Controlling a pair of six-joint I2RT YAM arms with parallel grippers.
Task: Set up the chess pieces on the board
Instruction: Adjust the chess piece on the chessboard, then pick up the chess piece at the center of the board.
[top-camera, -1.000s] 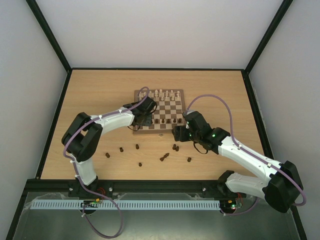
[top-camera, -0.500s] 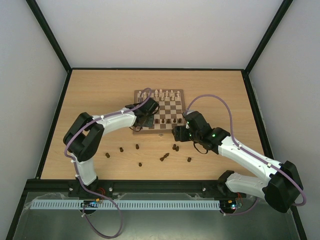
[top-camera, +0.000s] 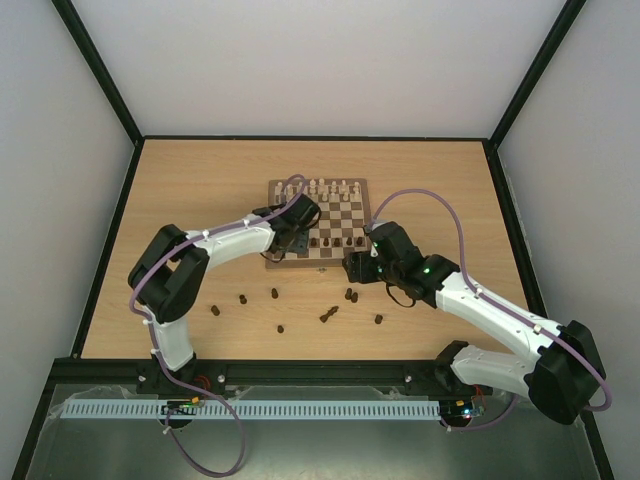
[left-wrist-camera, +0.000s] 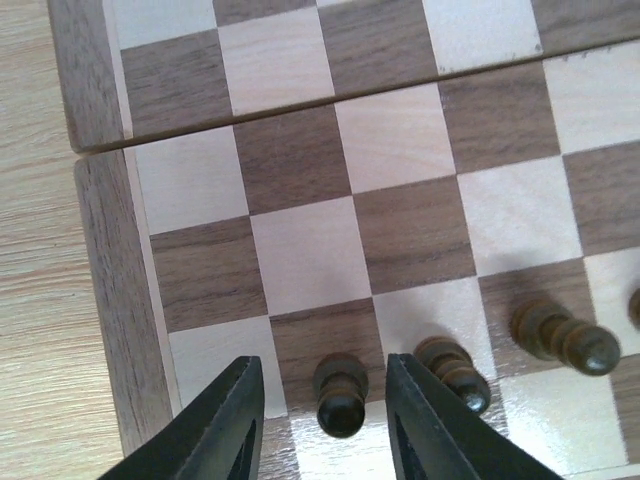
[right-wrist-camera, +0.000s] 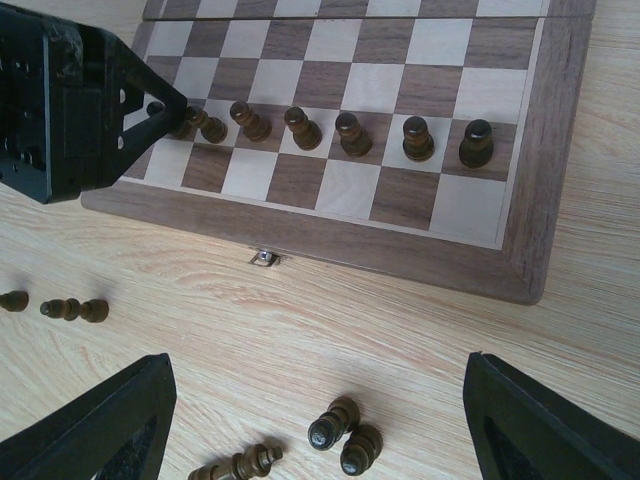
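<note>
Near the board's (top-camera: 340, 222) near left corner, a dark pawn (left-wrist-camera: 340, 395) is flanked by the left gripper (left-wrist-camera: 322, 365). Its jaws are held apart, with a gap on each side of the piece. A row of dark pawns (right-wrist-camera: 300, 125) is seen one rank in from the board's near edge, and cream pieces (top-camera: 322, 187) are lined along its far edge. Just off the near edge, the right gripper (right-wrist-camera: 318, 390) is held with jaws wide apart above loose dark pieces (right-wrist-camera: 340, 435) on the tabletop (top-camera: 200, 190).
</note>
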